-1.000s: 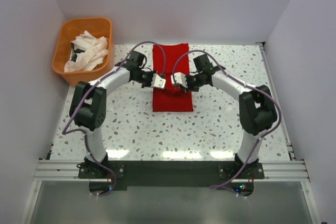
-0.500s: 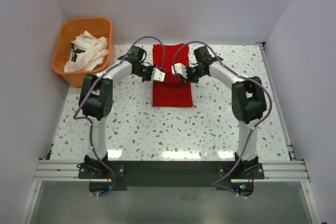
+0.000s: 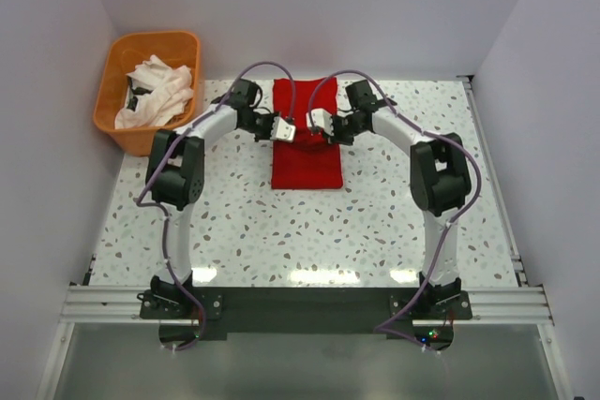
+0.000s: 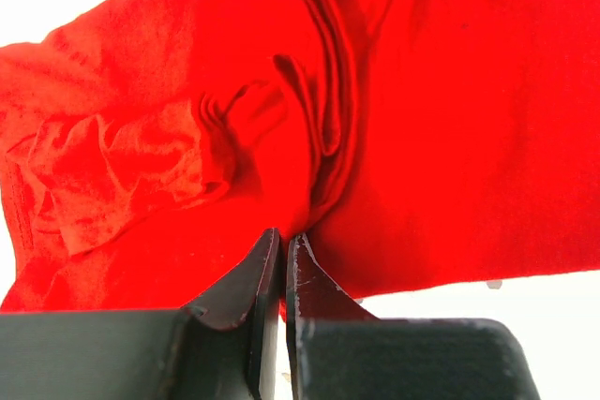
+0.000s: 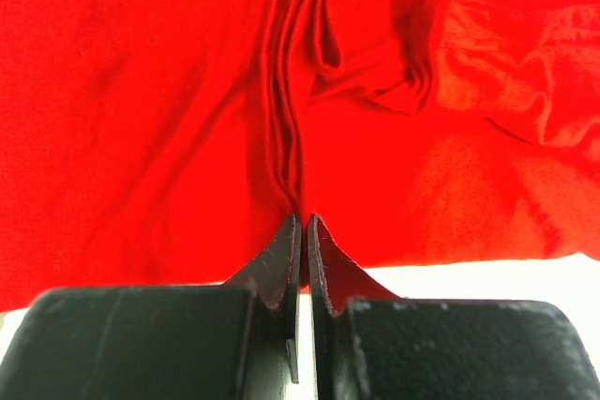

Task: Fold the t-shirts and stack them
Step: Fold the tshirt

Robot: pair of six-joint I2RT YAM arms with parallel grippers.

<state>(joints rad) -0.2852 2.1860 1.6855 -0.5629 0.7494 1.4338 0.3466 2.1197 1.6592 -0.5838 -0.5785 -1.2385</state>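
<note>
speckled table [image 3: 394, 222]; left gripper [image 4: 284, 243] and right gripper [image 5: 302, 224] pinch the red t-shirt [image 3: 306, 170].

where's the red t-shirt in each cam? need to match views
Top external: red t-shirt at the far centre of the table, between left gripper and right gripper.
Left wrist: fills most of the frame.
Right wrist: likewise fills most of the frame.
Shared landmark: the fold ridge that both grippers pinch.
</note>
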